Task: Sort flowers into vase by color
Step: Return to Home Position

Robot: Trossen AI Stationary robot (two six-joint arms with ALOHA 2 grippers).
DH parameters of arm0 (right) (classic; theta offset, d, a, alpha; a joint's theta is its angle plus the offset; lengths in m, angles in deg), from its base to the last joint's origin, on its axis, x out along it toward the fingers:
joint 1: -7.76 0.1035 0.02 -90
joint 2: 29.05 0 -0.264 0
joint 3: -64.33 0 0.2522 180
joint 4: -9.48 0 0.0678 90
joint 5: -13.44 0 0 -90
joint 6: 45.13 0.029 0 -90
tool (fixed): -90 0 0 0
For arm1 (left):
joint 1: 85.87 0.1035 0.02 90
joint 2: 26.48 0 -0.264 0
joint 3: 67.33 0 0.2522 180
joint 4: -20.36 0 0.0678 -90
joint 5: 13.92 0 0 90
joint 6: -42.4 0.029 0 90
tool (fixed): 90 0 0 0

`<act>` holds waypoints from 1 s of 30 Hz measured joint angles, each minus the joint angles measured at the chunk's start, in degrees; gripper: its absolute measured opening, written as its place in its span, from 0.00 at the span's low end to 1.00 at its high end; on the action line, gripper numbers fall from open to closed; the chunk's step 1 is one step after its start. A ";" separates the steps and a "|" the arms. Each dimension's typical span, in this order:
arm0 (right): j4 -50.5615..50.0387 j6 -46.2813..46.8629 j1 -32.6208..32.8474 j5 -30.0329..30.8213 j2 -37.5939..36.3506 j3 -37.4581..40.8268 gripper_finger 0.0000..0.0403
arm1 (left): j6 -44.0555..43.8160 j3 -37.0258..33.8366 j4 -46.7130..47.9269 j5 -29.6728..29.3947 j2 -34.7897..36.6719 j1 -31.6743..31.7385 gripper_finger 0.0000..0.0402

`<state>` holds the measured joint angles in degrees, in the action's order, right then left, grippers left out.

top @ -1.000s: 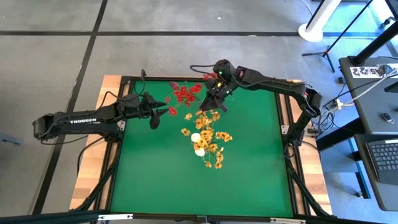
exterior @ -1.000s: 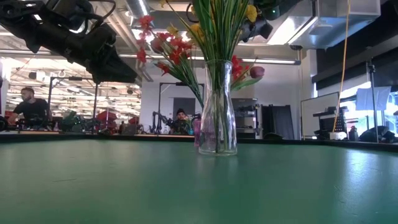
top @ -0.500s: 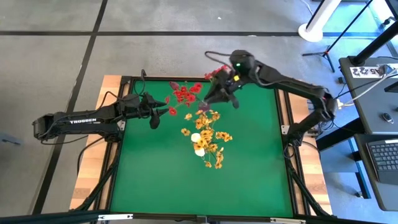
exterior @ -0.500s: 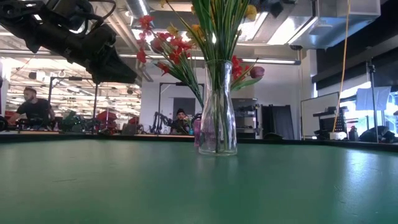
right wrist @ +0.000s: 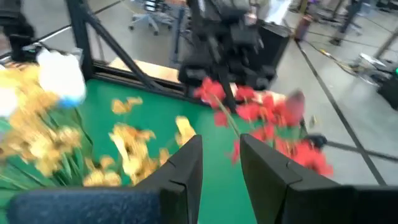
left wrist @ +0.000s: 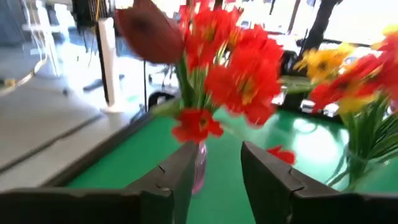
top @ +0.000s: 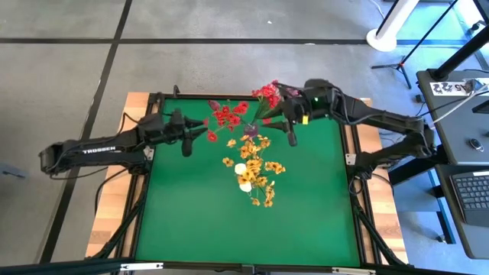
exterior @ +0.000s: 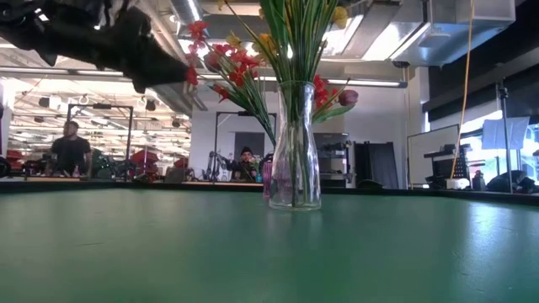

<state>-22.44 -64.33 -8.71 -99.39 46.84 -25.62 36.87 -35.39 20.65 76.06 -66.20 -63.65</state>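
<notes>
A clear glass vase stands mid-table and holds yellow-orange sprays and white tulip buds. Behind it a small pinkish vase carries red sprays and a dark magenta tulip bud. More red blossoms lean toward the far edge. My left gripper hovers open to the left of the red sprays. My right gripper hangs open to their right, level with the red blossoms. The yellow sprays lie off to its side.
The green mat lies bare on the near half and along both sides of the vases. A black frame rims the table. People and equipment show in the room beyond the far edge.
My right gripper has risen and shifted slightly toward the table's right edge, and the red blossoms near the far edge are still at its fingers. My left gripper has risen a little beside the red sprays. Both vases have stayed put.
</notes>
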 joint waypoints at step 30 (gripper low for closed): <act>26.62 13.03 -0.09 21.83 -47.14 48.59 0.09 | -1.28 1.12 1.51 8.68 7.81 2.02 0.00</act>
<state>4.17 -51.31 -8.80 -77.56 -0.30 22.97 35.59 -34.27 22.16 84.74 -58.39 -61.63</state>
